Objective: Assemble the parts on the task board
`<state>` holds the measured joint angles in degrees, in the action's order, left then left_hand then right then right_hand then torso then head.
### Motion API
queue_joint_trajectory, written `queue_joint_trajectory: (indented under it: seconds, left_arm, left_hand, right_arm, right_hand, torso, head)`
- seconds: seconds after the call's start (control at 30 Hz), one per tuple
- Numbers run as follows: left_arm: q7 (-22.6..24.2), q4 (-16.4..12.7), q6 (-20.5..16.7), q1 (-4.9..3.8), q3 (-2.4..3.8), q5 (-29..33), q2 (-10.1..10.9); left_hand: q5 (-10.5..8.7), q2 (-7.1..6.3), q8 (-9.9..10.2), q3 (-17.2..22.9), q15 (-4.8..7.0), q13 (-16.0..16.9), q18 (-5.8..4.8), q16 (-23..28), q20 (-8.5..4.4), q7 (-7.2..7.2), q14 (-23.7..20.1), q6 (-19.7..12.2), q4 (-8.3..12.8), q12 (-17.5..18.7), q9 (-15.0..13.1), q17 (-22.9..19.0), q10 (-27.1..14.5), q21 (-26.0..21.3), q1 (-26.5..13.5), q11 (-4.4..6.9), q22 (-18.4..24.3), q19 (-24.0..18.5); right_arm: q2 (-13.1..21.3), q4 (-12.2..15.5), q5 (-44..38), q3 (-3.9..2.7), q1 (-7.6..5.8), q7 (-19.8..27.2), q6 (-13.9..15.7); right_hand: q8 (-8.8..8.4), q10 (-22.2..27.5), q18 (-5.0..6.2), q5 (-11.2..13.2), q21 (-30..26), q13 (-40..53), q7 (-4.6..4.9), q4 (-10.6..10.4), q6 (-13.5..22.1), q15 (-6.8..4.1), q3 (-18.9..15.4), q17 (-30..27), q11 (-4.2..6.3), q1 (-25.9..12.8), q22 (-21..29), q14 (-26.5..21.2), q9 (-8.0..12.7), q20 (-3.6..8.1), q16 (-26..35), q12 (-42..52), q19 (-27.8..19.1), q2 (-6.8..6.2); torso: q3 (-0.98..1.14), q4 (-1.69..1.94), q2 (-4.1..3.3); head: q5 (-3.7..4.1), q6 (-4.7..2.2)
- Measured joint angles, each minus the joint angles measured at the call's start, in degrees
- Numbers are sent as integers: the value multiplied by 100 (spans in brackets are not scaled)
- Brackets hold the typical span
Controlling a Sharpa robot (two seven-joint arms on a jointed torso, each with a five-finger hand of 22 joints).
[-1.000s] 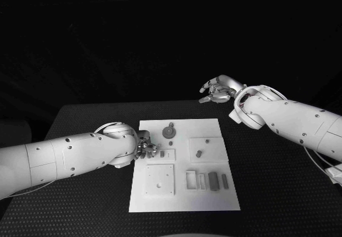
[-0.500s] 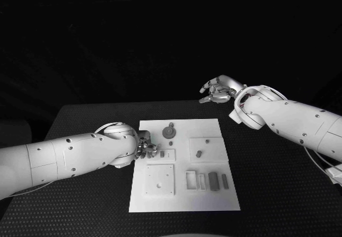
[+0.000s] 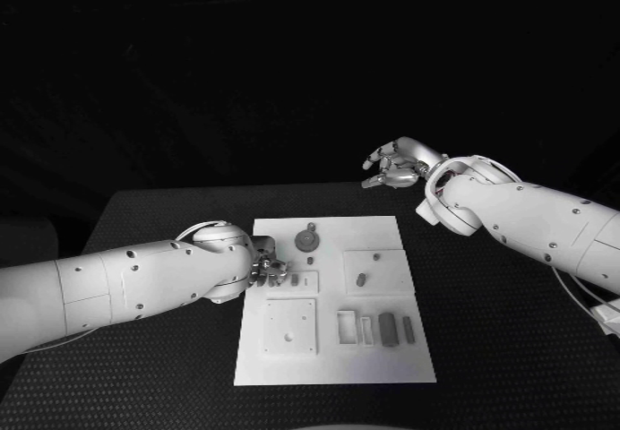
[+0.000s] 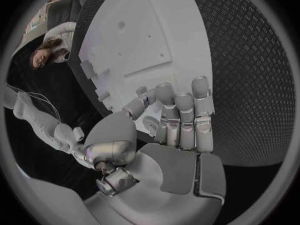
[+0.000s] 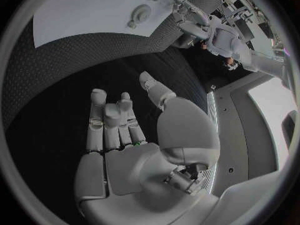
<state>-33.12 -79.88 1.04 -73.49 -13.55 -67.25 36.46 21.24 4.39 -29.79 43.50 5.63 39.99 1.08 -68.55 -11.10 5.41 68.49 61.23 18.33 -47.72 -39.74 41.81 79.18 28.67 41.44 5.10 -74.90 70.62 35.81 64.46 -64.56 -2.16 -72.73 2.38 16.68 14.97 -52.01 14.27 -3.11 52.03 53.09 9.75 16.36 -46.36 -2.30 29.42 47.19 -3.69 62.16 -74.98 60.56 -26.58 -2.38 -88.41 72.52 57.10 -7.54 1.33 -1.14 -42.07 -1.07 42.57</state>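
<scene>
The task board (image 3: 333,300) lies in the middle of the head view, grey parts (image 3: 386,328) at its lower right. The left hand (image 3: 266,270) sits at its left edge; it should descend slowly, squarely over one part.

Left wrist view: fingers (image 4: 181,117) gently curled, holding nothing visible.

Right wrist view: the right hand (image 5: 125,135) is loosely spread, empty, beyond the table's far edge.

Overhead head camera, two close wrist cameras, all sharing the task board (image 3: 333,296).

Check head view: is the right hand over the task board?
No. The right hand hangs beyond the table's far edge, well clear of the task board.
</scene>
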Motion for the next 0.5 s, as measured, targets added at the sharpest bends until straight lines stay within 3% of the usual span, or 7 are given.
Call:
queue_joint_trajectory:
  seconds: [0.5]
  left_arm:
    - [-22, 4, 167, -19, 17, -31, -36]
  left_hand:
    - [-42, 42, 30, 0, 21, -69, -2, -40, -30, 0, -22, 1, 0, -26, -27, -98, 2, 63, -46, 2, -4, -31]
  right_arm:
    - [4, -2, 0, 0, 1, 0, -21]
  right_hand:
    - [0, 0, -6, 0, -22, 0, -3, 0, -1, -18, 0, 0, 0, 0, 0, -20, 0, 0, 0, 0, 0, 0]
  torso:
    - [-5, 2, 0]
  head:
    - [13, 12]
